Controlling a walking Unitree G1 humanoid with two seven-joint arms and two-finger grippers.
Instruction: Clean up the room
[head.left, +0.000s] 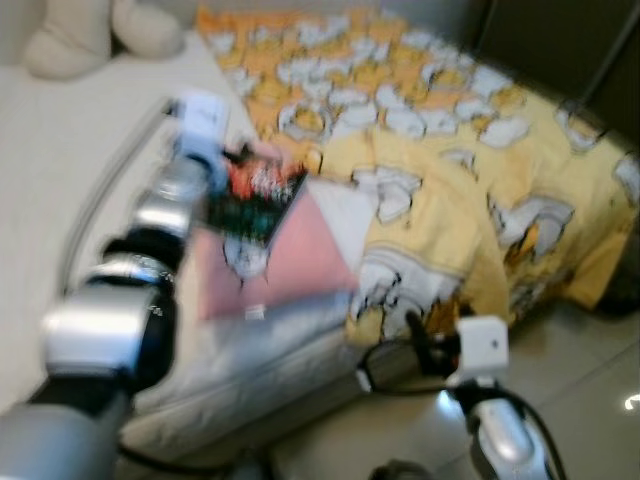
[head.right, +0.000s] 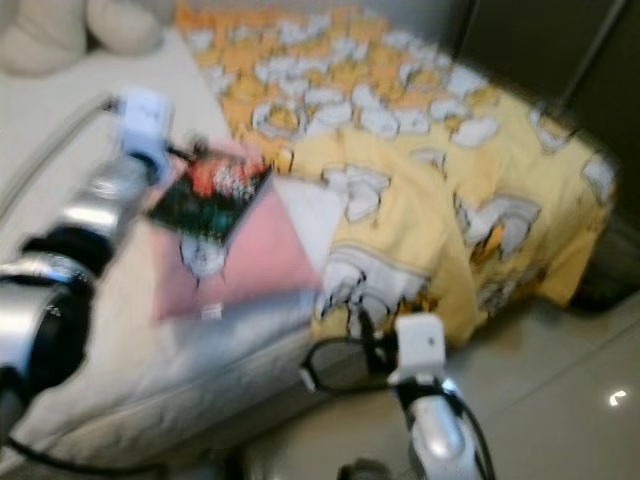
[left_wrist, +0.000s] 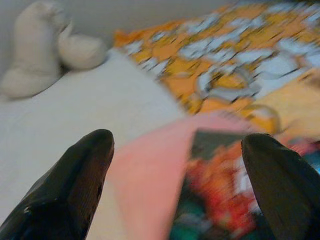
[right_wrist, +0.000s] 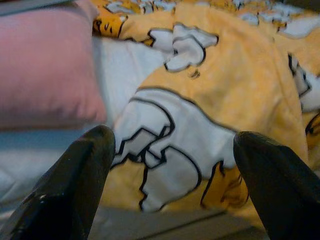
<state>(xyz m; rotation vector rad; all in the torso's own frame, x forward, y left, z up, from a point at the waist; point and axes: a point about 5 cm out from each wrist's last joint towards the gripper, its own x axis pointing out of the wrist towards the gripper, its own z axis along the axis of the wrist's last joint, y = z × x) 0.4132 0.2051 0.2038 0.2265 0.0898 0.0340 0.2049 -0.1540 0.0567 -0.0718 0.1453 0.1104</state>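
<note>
Tidying barely begun: book (head.left: 255, 203) lay unlifted on pink pillow (head.left: 290, 255) below left gripper (left_wrist: 175, 165)'s wide-spread fingers; right gripper (right_wrist: 170, 175), equally wide, faced rumpled yellow blanket (right_wrist: 220, 100).

A flat dark rectangular book with a red-and-green cover (head.left: 255, 203) is seen tilted over a pink square pillow (head.left: 285, 260) near the bed's front edge.

1. Head views: soft, even indoor light; motion blur over the whole frame, strongest on the left arm (head.left: 120, 320) and the book (head.left: 255, 203).
2. Small bright glare spots on the floor (head.left: 585, 400) at lower right.
3. Left wrist view: bright, heavily smeared.
4. Right wrist view: dimmer, sharper; quilt (right_wrist: 240, 90) print readable.
</note>
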